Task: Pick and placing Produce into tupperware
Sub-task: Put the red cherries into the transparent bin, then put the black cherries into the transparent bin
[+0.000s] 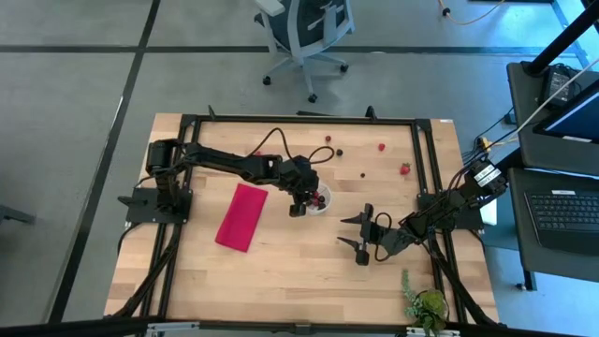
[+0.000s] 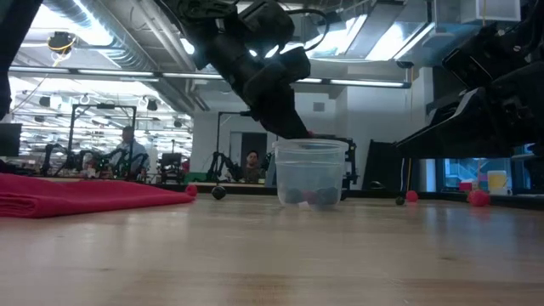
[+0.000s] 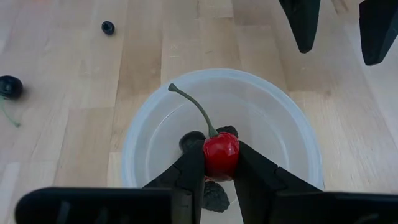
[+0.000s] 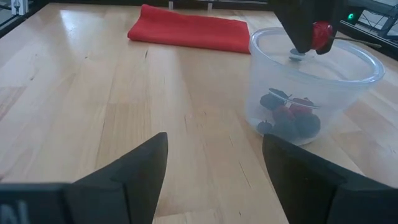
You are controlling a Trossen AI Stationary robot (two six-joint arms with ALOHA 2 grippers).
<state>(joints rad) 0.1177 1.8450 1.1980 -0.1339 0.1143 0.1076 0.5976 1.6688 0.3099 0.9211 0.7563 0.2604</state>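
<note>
The tupperware, a small clear round cup, stands on its base mid-table and holds dark and red berries. My left gripper is over the cup's mouth, shut on a bright red cherry with a green stem. My right gripper stands open to the cup's right, its fingers pointing toward the cup with nothing between them. Loose produce lies on the table beyond the cup: red berries and dark ones. My left gripper pinches the red cherry's round body between its two fingertips. The fingers slant down from the table's left side. The cherry hangs clear above the cup's inside, at about rim height, with its stem sticking free beyond the fingers.
A magenta folded cloth lies flat left of the cup. A green leafy plant sits at the near right corner. Two dark berries lie on the wood past the cup. An office chair stands beyond the table.
</note>
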